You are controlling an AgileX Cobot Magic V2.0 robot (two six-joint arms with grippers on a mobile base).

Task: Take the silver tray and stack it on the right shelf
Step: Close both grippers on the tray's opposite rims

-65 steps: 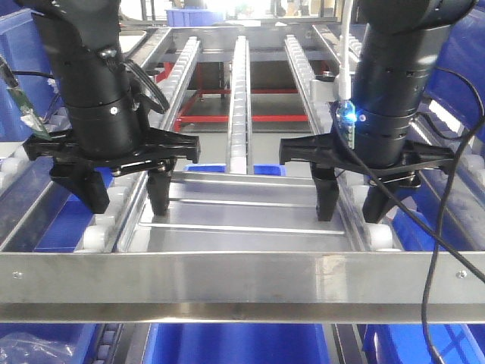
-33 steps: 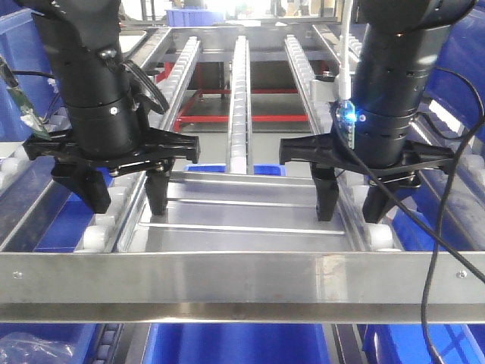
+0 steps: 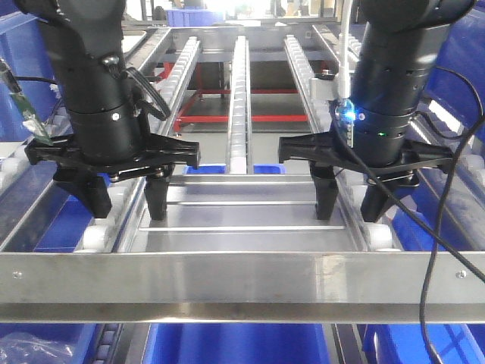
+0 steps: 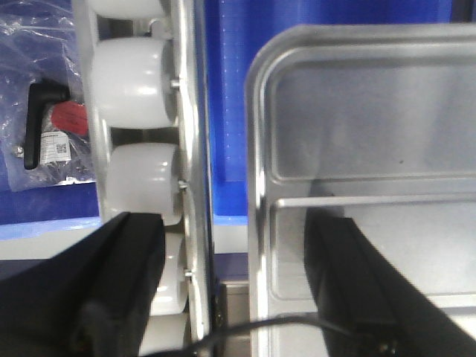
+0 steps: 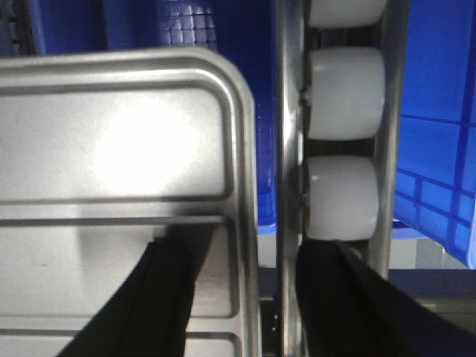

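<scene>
Tray [image 3: 242, 241] lay flat at lower centre on shelf [image 3: 239, 91], between 2 roller rails [image 3: 97, 236], just behind front bar [image 3: 242, 277], left gripper [image 3: 125, 199] spread wide, 1 finger inside tray's left rim, other outside rail, right gripper [image 3: 351, 201] spread likewise astride right rim.

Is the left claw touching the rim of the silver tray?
Apart. Left wrist view: the silver tray rim passes between the open left claw fingers, gaps both sides.
</scene>
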